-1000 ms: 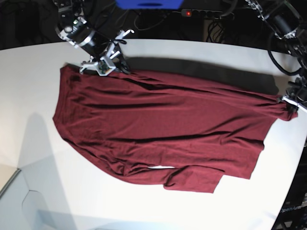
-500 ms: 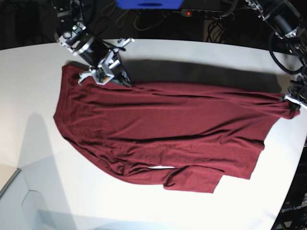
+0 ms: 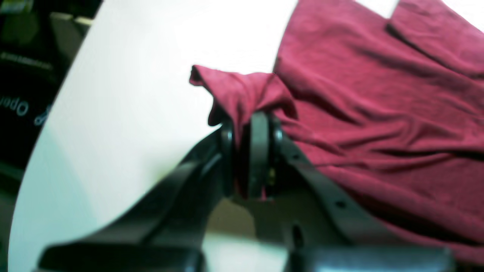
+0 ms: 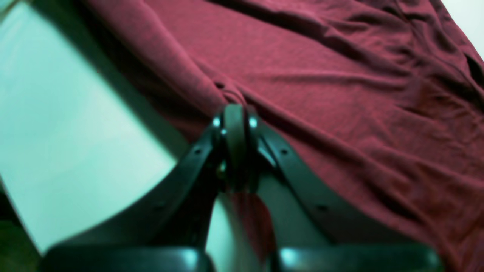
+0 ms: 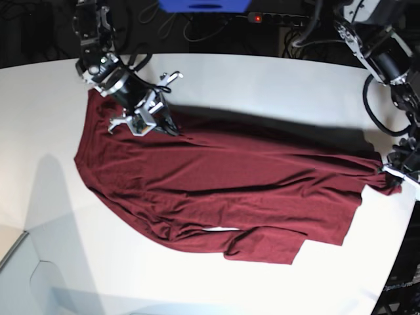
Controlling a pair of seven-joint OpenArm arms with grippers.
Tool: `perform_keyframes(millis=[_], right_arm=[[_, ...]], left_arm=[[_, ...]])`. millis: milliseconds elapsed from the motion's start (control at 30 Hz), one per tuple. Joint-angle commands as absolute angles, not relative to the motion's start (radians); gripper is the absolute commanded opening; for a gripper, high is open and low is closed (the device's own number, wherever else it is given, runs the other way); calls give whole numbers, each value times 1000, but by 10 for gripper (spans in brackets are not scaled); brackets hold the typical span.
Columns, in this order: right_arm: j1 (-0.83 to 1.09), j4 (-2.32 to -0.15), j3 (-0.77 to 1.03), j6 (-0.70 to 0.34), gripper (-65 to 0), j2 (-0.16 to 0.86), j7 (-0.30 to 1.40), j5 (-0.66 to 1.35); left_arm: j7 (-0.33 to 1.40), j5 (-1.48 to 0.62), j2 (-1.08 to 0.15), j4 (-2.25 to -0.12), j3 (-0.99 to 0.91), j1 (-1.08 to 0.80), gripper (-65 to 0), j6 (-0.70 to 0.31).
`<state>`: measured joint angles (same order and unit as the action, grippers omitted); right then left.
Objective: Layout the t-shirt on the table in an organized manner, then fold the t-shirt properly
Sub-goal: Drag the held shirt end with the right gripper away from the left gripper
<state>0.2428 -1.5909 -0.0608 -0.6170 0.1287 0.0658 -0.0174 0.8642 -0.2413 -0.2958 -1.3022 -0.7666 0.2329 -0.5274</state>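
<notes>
Maroon t-shirt [image 5: 216, 190] sprawls across the white surface [image 5: 262, 79], pinched by 2 sets of closed fingers: right [image 4: 234, 113], left [image 3: 249, 124]. Thin bunched grips (especially left) could slip, dropping an edge.

My table [image 5: 262, 79] was white, with a curved edge. On it lay the shirt [image 5: 223, 190], spread wide and wrinkled, one sleeve toward the near edge.

Both arms reach low over the surface [image 5: 262, 72], left gripper [image 3: 251, 124] and right gripper [image 4: 234, 117] each with fingers clamped.
</notes>
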Motion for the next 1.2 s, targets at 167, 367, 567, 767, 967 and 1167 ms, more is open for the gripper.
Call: perform_keyframes(millis=[167,367,567,767,967,1167], right_arm=[[182,-1552,-59,-621,-650,153,38,1],[134,-1503,-58,-621,-650,162,38,1],[102,-1474,-58,-621,-650,163,36,1],[53,-1406,-58,-621,-650,163,36,1],[8,-1353,-58,-621,-650,162,36,1],[-22,-1348,-58,-621,-650,162,35,1]], left_arm=[[723,-252,-314,-1305,-702,248,-648,-521],[714,-252,-321,-1233,-699,249,-648,-521],[713,-252,-346,-1173,-694,252,-648,-521],[713,-251,-358,-1133,-694,254,-648,-521],[653,-251,-358,-1082,-694,254,-648,-521],[584,-251,-358,-1027,-694,272,-648,-521]])
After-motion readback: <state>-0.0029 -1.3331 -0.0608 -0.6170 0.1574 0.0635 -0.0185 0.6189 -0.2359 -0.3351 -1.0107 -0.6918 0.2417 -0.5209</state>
